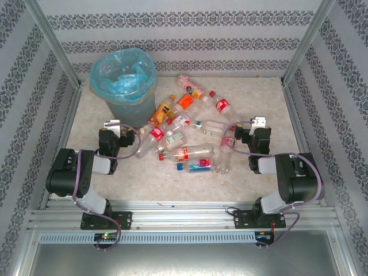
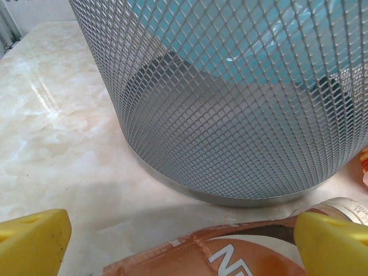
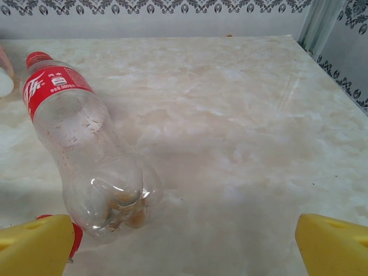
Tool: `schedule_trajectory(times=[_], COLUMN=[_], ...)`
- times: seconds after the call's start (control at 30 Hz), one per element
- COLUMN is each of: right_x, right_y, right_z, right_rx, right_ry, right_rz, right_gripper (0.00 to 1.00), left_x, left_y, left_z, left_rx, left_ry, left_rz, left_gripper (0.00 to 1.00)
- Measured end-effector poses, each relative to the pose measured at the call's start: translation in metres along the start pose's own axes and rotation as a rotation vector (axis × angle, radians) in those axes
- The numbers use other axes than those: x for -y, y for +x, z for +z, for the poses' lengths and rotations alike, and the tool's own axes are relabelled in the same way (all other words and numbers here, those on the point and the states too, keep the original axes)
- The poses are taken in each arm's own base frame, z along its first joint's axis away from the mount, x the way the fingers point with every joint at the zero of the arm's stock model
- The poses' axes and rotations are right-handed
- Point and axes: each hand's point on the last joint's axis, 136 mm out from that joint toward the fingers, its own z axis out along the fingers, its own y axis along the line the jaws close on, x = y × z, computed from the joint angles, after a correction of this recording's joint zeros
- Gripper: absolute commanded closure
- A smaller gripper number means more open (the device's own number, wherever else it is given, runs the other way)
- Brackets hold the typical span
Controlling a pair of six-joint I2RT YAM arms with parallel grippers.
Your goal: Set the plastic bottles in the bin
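Several plastic bottles (image 1: 184, 129) lie scattered across the middle of the marble table, right of the bin (image 1: 133, 106), a round mesh bucket lined with a light-blue bag. My left gripper (image 1: 127, 133) is open just short of the bin's base (image 2: 230, 198). A brown-labelled bottle (image 2: 230, 256) lies between its yellow fingers (image 2: 31, 241), which stand apart from it. My right gripper (image 1: 238, 133) is open at the right edge of the pile. A clear bottle with a red label (image 3: 86, 144) lies ahead and left of its yellow fingers (image 3: 333, 244), and a red cap (image 3: 76, 237) lies below and beyond the left finger.
Patterned walls and metal posts (image 1: 54, 43) enclose the table on three sides. Bare marble (image 3: 247, 126) stretches ahead and right of my right gripper, and more bare marble (image 2: 52, 126) lies left of the bin.
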Motion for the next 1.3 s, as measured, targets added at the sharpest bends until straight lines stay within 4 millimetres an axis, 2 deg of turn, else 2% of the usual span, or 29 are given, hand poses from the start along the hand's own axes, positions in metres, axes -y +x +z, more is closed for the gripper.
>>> schedule_trajectory(times=[0.23,0.33,0.4,0.53,0.6,0.67,0.77,0.87,0.97,1.07,1.2,1.3], right_x=[0.000,0.002,0.003,0.007,0.009,0.010,0.004,-0.017,-0.055,-0.089,-0.129,-0.161], right_y=[0.000,-0.002,-0.015,-0.068,-0.085,-0.086,-0.075,-0.059,-0.045,-0.038,-0.049,-0.061], right_z=[0.000,-0.003,-0.010,-0.023,-0.032,-0.038,-0.047,-0.058,-0.078,-0.101,-0.130,-0.150], right_rx=[0.000,-0.015,-0.027,0.021,0.023,-0.016,-0.128,-0.250,-0.349,-0.420,-0.474,-0.491], right_ry=[0.000,0.008,0.013,0.038,0.049,0.053,0.030,-0.028,-0.130,-0.228,-0.343,-0.443], right_rz=[0.002,0.004,0.005,0.030,0.059,0.091,0.147,0.167,0.134,0.091,0.002,-0.106], right_gripper=[0.02,0.02,0.02,0.02,0.05,0.09,0.13,0.15,0.16,0.17,0.17,0.19], left_x=[-0.002,-0.007,-0.010,-0.019,-0.025,-0.030,-0.036,-0.039,-0.038,-0.029,0.001,0.036], left_y=[-0.001,-0.004,-0.015,-0.052,-0.071,-0.081,-0.095,-0.113,-0.131,-0.140,-0.146,-0.148], left_z=[0.000,-0.009,-0.023,-0.052,-0.066,-0.078,-0.093,-0.110,-0.126,-0.139,-0.151,-0.164], left_rx=[0.003,0.019,0.062,0.182,0.232,0.248,0.238,0.235,0.229,0.196,0.115,0.051], left_ry=[-0.012,-0.034,-0.050,-0.083,-0.109,-0.131,-0.158,-0.163,-0.144,-0.085,0.077,0.245], left_rz=[-0.002,-0.009,-0.017,-0.046,-0.070,-0.094,-0.130,-0.166,-0.205,-0.226,-0.222,-0.186], left_gripper=[0.00,0.00,0.00,0.01,0.01,0.02,0.04,0.06,0.09,0.12,0.16,0.17])
